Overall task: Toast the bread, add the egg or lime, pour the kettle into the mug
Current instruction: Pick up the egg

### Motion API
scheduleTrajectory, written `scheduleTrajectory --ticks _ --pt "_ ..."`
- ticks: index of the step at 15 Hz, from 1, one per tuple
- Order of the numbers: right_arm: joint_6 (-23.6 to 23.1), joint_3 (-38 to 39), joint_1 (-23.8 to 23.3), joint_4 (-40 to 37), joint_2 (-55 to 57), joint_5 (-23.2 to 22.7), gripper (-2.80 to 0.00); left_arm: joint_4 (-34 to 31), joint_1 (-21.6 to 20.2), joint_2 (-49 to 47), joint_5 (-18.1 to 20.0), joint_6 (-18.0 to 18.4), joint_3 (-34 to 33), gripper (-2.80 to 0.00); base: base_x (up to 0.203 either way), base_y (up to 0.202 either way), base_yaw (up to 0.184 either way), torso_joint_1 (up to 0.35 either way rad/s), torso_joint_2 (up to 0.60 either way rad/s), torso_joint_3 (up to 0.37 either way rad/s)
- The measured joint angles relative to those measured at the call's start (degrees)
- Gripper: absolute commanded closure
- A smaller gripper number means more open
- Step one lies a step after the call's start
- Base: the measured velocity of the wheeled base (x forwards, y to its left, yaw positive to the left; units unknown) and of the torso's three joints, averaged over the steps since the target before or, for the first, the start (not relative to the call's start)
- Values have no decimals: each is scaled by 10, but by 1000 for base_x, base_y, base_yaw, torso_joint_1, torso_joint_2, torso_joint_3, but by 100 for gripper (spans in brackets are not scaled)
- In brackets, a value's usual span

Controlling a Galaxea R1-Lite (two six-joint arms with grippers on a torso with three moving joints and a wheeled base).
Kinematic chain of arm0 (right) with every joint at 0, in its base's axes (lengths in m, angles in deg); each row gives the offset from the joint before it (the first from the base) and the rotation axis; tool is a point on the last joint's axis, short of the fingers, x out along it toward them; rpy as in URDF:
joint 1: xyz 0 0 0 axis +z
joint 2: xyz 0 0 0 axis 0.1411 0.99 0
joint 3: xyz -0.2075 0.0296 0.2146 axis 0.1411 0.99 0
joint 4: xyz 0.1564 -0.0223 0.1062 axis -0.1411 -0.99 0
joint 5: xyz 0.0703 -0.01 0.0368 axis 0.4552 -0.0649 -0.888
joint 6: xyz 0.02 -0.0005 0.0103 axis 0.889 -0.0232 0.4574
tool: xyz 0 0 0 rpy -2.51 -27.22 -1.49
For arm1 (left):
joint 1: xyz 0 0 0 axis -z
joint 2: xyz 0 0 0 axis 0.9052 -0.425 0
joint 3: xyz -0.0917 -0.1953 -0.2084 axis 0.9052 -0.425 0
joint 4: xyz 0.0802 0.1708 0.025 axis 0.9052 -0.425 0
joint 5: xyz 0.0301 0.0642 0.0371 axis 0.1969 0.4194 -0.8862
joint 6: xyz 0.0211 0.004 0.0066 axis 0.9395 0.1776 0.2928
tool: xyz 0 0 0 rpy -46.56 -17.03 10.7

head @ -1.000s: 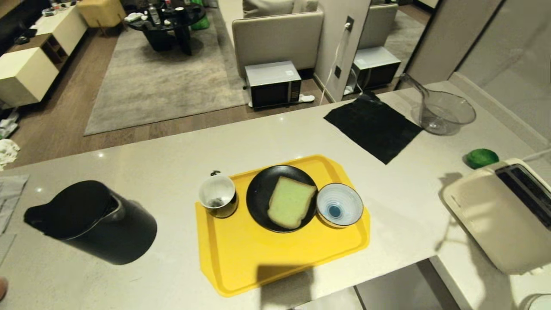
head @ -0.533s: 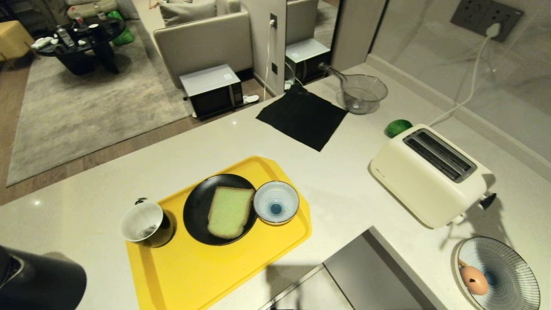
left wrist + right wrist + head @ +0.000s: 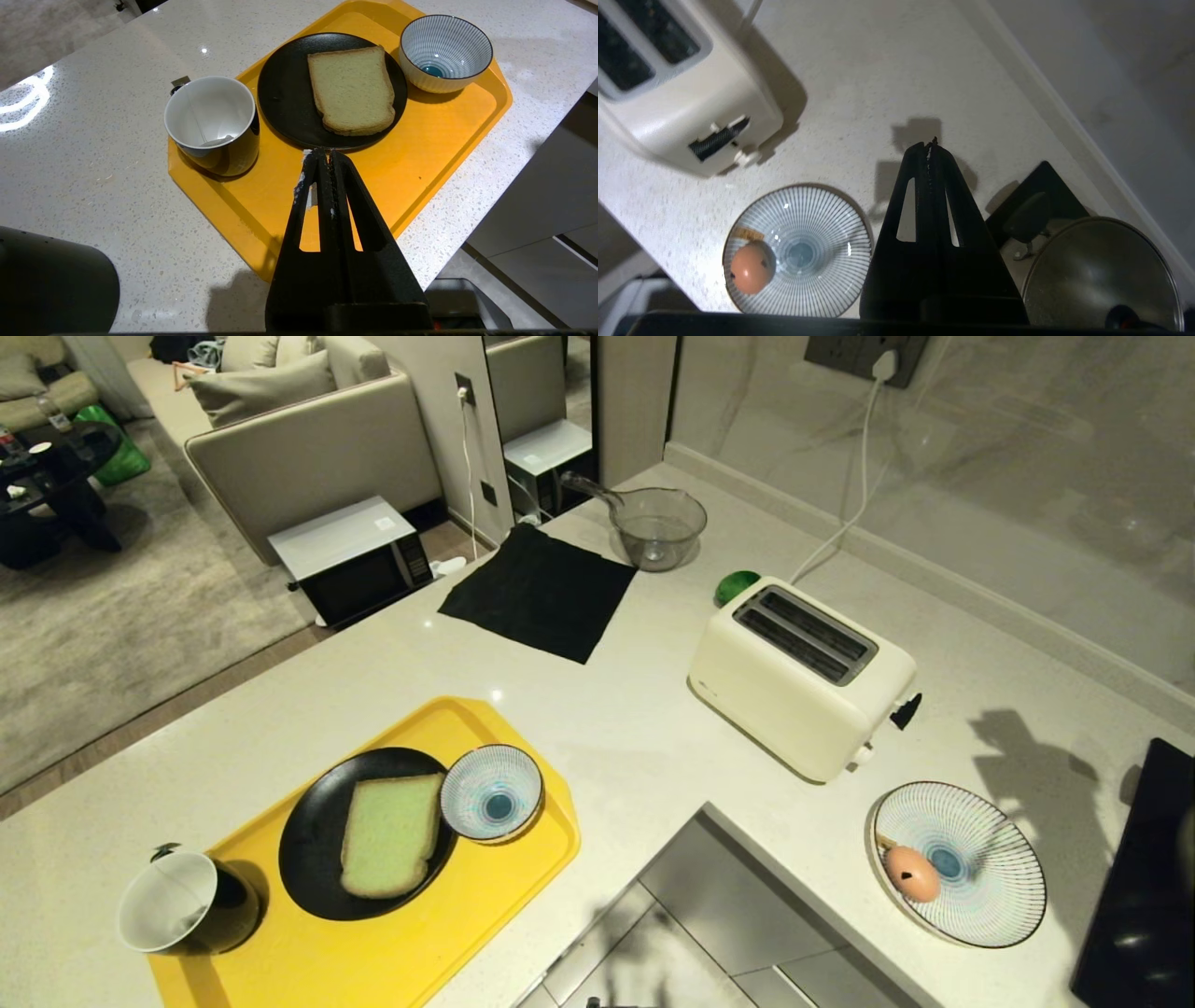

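Observation:
The pale green bread (image 3: 390, 835) lies on a black plate (image 3: 313, 840) on the yellow tray (image 3: 523, 859). At the tray's left corner stands the mug (image 3: 177, 903), black outside and white inside. The spotted egg (image 3: 912, 874) rests on a striped plate (image 3: 990, 905) at the right. The lime (image 3: 738, 586) sits behind the cream toaster (image 3: 803, 677). Only a black edge of the kettle (image 3: 51, 284) shows, in the left wrist view. My left gripper (image 3: 323, 151) is shut and empty above the tray, near the plate's rim. My right gripper (image 3: 930, 143) is shut and empty over bare counter, between the egg (image 3: 751, 267) and a hob.
A striped bowl (image 3: 492, 793) stands on the tray beside the plate. A black cloth (image 3: 541, 590) and a clear glass jug (image 3: 656, 525) lie at the back. A black hob (image 3: 1139, 887) carrying a metal pan (image 3: 1101, 275) fills the right edge. The counter is L-shaped around a floor gap (image 3: 672, 915).
The whole head view has swung right, so the camera moved. The kettle has left that view; the egg plate has come in. Nothing on the counter moved.

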Motion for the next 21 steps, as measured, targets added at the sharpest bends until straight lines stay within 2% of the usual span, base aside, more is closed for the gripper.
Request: scheduleTrajectory --ticks 4,6,12,20,21 --pt "-101 43 5 -25 6 -1 0 0 0 0 0 0 0 0 0 0 0 0 0 0" --pt "-125 51 5 -66 5 2 0 0 0 0 0 0 0 0 0 0 0 0 0 0" --pt "-137 68 11 -174 2 5 0 0 0 0 0 0 0 0 0 0 0 0 0 0" --pt "-118 112 70 -171 10 5 0 0 0 0 0 0 0 0 0 0 0 0 0 0" --pt "-117 126 72 -171 13 5 -280 0 0 0 0 0 0 0 0 0 0 0 0 0"
